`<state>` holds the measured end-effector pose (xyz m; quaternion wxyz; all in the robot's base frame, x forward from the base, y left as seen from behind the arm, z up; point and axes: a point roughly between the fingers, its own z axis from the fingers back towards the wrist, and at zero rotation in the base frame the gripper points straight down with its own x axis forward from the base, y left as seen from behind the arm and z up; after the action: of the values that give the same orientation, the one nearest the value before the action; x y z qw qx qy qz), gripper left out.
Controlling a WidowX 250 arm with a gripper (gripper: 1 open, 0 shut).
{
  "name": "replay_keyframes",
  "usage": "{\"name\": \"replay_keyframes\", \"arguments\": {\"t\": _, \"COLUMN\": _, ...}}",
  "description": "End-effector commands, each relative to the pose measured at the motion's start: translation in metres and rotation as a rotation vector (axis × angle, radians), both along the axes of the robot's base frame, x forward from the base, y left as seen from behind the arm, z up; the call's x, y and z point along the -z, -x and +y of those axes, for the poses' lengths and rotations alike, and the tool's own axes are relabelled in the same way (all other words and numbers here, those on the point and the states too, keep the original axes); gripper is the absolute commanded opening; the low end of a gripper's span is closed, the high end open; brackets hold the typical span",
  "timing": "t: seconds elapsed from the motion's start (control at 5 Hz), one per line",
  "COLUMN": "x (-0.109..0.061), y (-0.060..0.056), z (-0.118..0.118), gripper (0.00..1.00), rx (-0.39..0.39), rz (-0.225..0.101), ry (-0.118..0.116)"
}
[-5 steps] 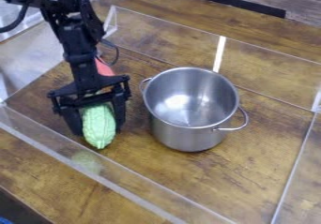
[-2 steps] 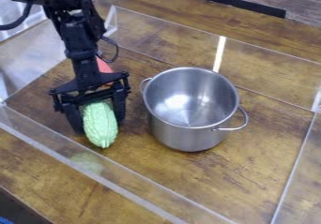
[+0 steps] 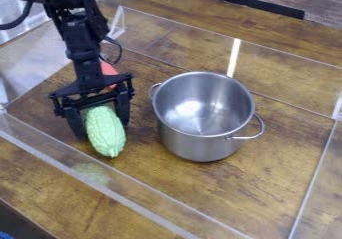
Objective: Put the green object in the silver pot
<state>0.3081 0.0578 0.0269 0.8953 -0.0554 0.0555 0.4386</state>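
So here's what you've got on screen. Your gripper (image 3: 94,108) is pointing straight down over the wooden table (image 3: 254,198), with its black fingers (image 3: 64,113) closed in, one on each side of the upper end of the green object (image 3: 104,131). The jaws straddle it and they're clenched, so it is actually being squeezed. Both finger pads are touching the skin of the thing.

The green object is held between the fingers, bumpy and pale green, tilted a bit so its lower tapered end points toward the near edge. It's just to the left of the silver pot (image 3: 203,114), close to it but not touching.

The pot stands upright with its shiny inside facing the camera. One loop handle (image 3: 250,131) sticks out on the lower right, and another small one (image 3: 155,87) shows on the left rim, on the side nearest your gripper.

There's a bit of red-orange (image 3: 107,71) peeking out right behind the arm (image 3: 78,33), mostly hidden, so I can't say much about its shape.

A clear plastic wall (image 3: 54,151) rings the work area, and the arm reaches in from the upper left corner.
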Motion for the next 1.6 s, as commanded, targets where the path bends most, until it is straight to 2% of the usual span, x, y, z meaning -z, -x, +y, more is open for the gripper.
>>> {"name": "replay_keyframes", "arguments": {"t": 0.0, "x": -0.014, "y": -0.009, "z": 0.009, "gripper": 1.0, "rx": -0.026, "rz": -0.039, "ry": -0.017}}
{"name": "replay_keyframes", "arguments": {"t": 0.6, "x": -0.014, "y": -0.01, "z": 0.013, "gripper": 1.0, "rx": -0.076, "rz": -0.008, "ry": -0.019}}
{"name": "replay_keyframes", "arguments": {"t": 0.8, "x": -0.025, "y": -0.011, "z": 0.009, "gripper": 0.0, "rx": -0.062, "rz": -0.011, "ry": -0.018}}
{"name": "replay_keyframes", "arguments": {"t": 1.0, "x": -0.051, "y": -0.014, "z": 0.005, "gripper": 0.0, "rx": -0.031, "rz": -0.028, "ry": -0.011}}
{"name": "replay_keyframes", "arguments": {"t": 1.2, "x": -0.083, "y": -0.021, "z": -0.006, "gripper": 0.0, "rx": 0.027, "rz": -0.049, "ry": 0.007}}
{"name": "replay_keyframes", "arguments": {"t": 1.4, "x": -0.113, "y": -0.032, "z": -0.028, "gripper": 0.0, "rx": 0.113, "rz": -0.063, "ry": 0.018}}
